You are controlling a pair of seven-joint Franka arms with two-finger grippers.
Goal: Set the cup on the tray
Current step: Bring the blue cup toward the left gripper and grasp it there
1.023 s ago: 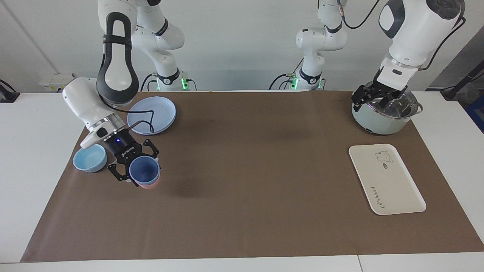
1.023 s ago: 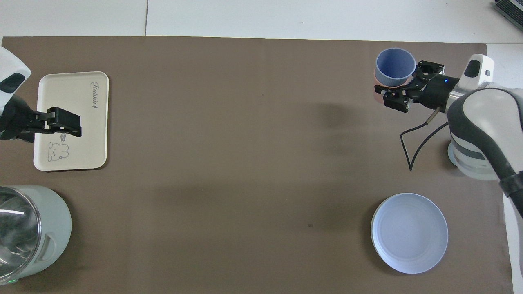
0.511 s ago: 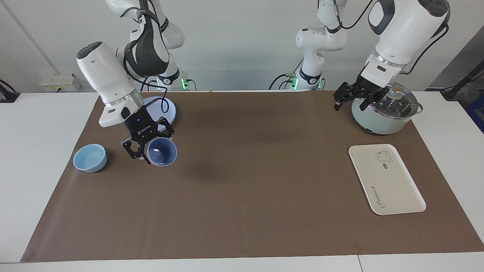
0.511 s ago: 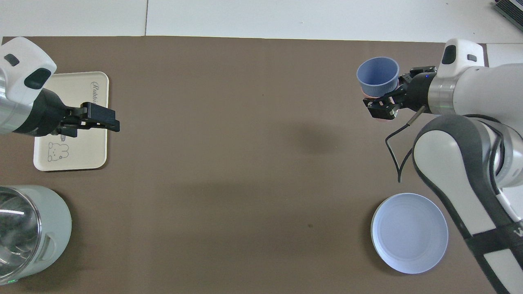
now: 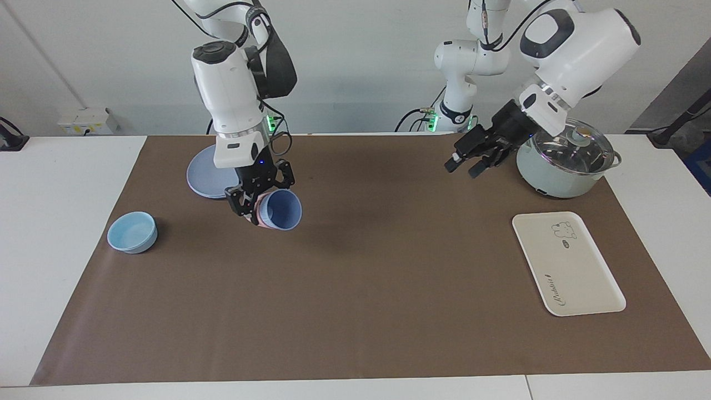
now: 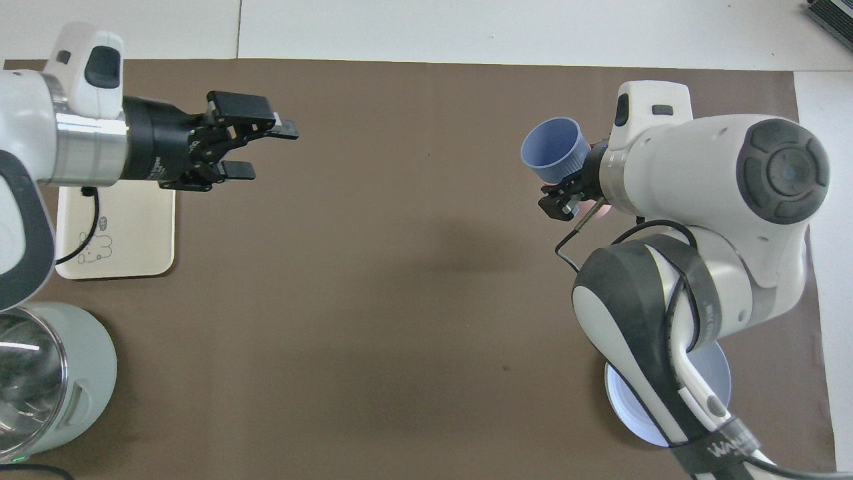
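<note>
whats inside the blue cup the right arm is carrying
Nothing shows inside the cup: its darker blue inside looks bare in the facing view, though it is tilted, so part of the bottom is hidden. A pink cup peeks out around its base, both held up by the right gripper.

Right gripper (image 5: 265, 206) hangs raised over the mat, fingers wide around the cups – wrist pointing down. Left gripper (image 5: 469, 161) is raised too, jaws spread, wrist angled sideways.

Facing view: high, across the table (image 5: 355, 311), toward robots. Overhead: steeply down from robots' end. Same tabletop shared.
</note>
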